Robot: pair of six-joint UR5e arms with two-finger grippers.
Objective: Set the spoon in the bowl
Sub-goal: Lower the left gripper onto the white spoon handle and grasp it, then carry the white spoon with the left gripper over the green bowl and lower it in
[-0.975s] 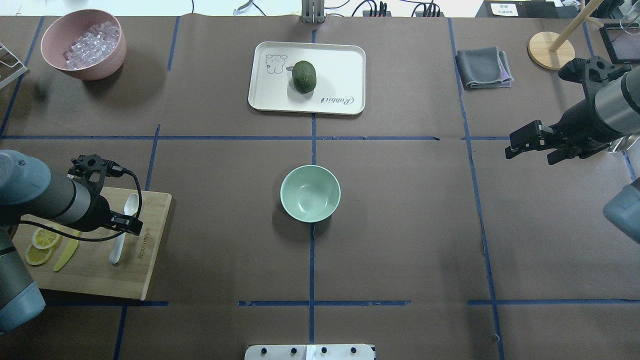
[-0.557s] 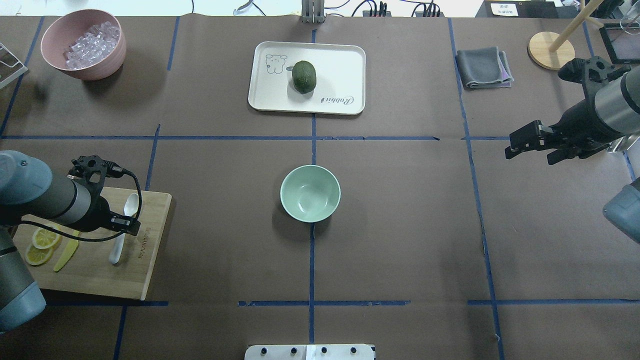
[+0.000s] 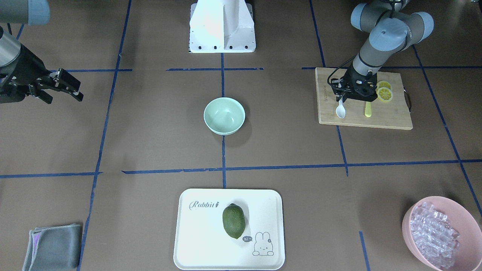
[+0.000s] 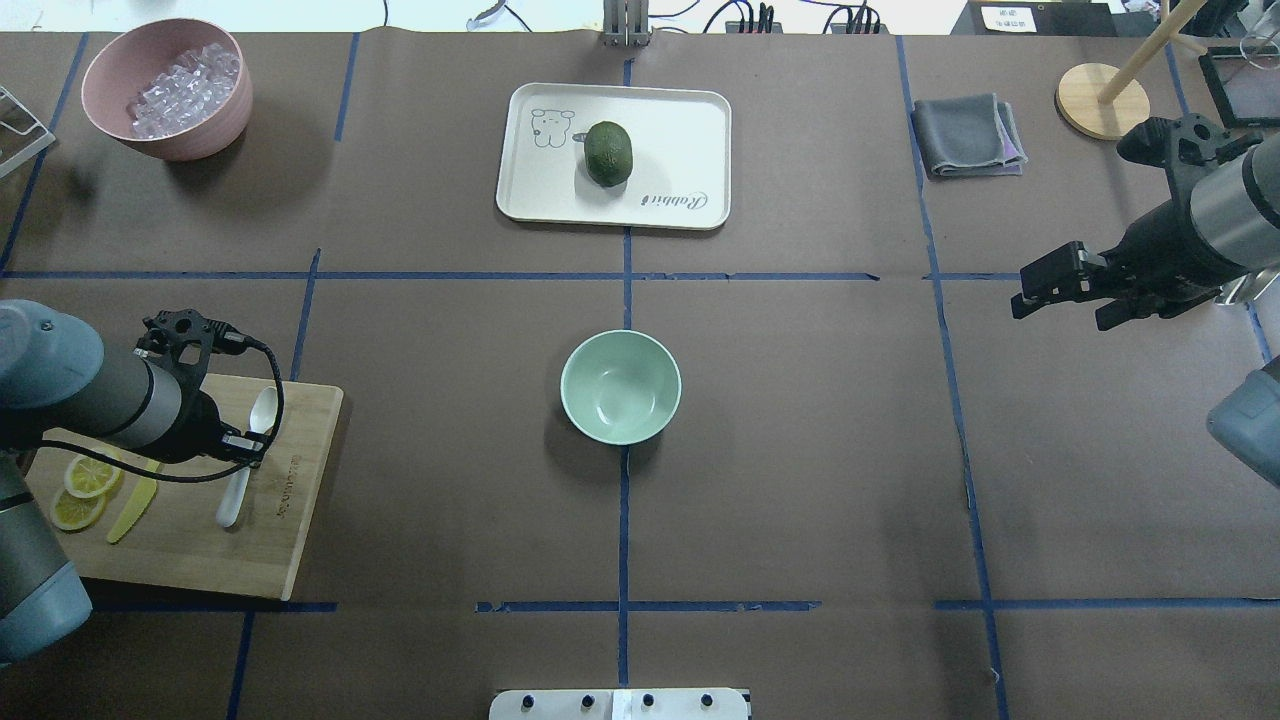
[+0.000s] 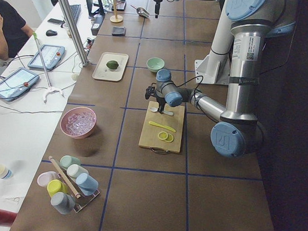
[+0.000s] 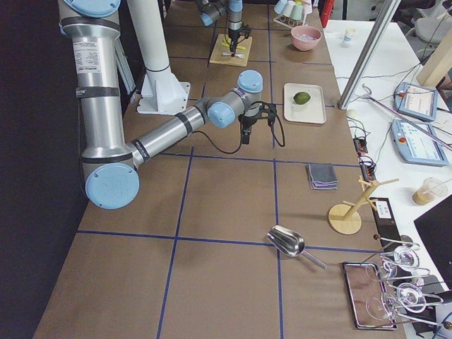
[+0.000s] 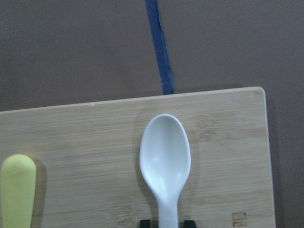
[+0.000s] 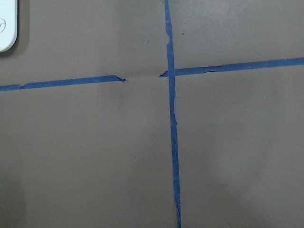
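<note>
Left end effector (image 7: 167, 223) has lowered, straddling the spoon (image 7: 165, 156) handle.

The tray (image 3: 196, 233) carries the script word "Rabbit" at its near right corner. A speech bubble reading "hi~" sits beside the rabbit drawing (image 3: 263, 244) at its far left corner. The board (image 3: 391, 116) has edge lettering, which is illegible.
</note>
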